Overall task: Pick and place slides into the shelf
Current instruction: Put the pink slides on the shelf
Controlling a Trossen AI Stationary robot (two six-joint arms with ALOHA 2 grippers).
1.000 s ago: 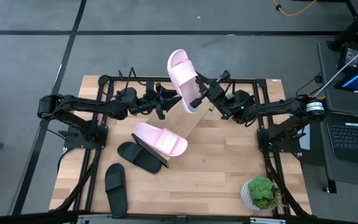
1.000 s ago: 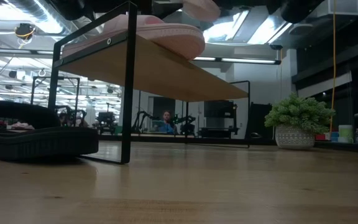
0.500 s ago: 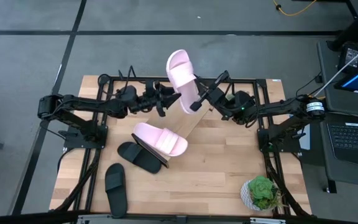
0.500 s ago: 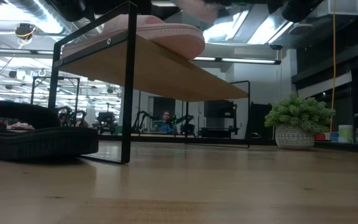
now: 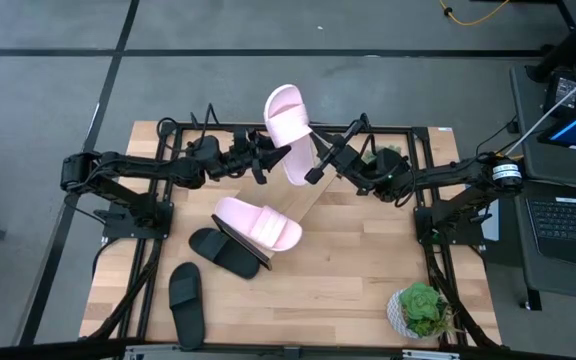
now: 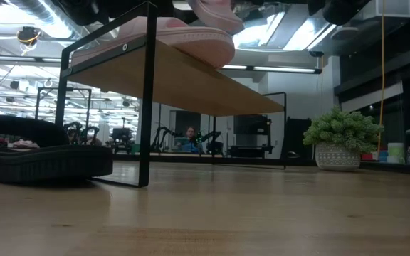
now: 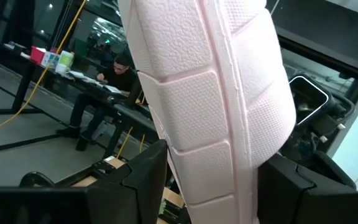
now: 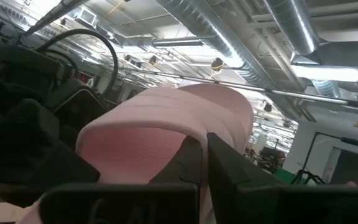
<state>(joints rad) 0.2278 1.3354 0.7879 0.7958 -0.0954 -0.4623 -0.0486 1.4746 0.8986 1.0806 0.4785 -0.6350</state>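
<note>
One pale pink slide (image 5: 288, 125) is up in the air above the table's far middle, between both grippers; the low view shows it at the top edge (image 6: 216, 11). My right gripper (image 5: 315, 165) is shut on it. My left gripper (image 5: 268, 160) is open, one finger on each side of the slide's sole (image 7: 210, 112). The second pink slide (image 5: 258, 222) lies sole-down on the slanted shelf board (image 5: 313, 195). One black slide (image 5: 223, 252) lies on the table at the shelf's near-left edge. The other (image 5: 185, 298) lies nearer the front. My right gripper pinches the raised pink slide's strap (image 8: 185, 134) between its two fingers (image 8: 225, 165), reaching in from the table's right and slanting up. The slide is lifted clear of table and shelf and is tilted on its side. My left gripper's fingers (image 7: 145, 180) lie close against both sides of the sole; I cannot tell whether they touch.
A potted plant (image 5: 420, 308) stands at the table's near right corner. The shelf's black frame (image 6: 148, 92) rises at mid-table. Black rails run along the table's edges. A laptop (image 5: 568, 225) sits beyond the right edge. A person (image 7: 114, 81) sits in the room behind.
My right gripper has moved a little toward the table's near edge, carrying the pink slide with it. The slide now sits between my left gripper's fingers. The slides on the shelf and table have not moved.
</note>
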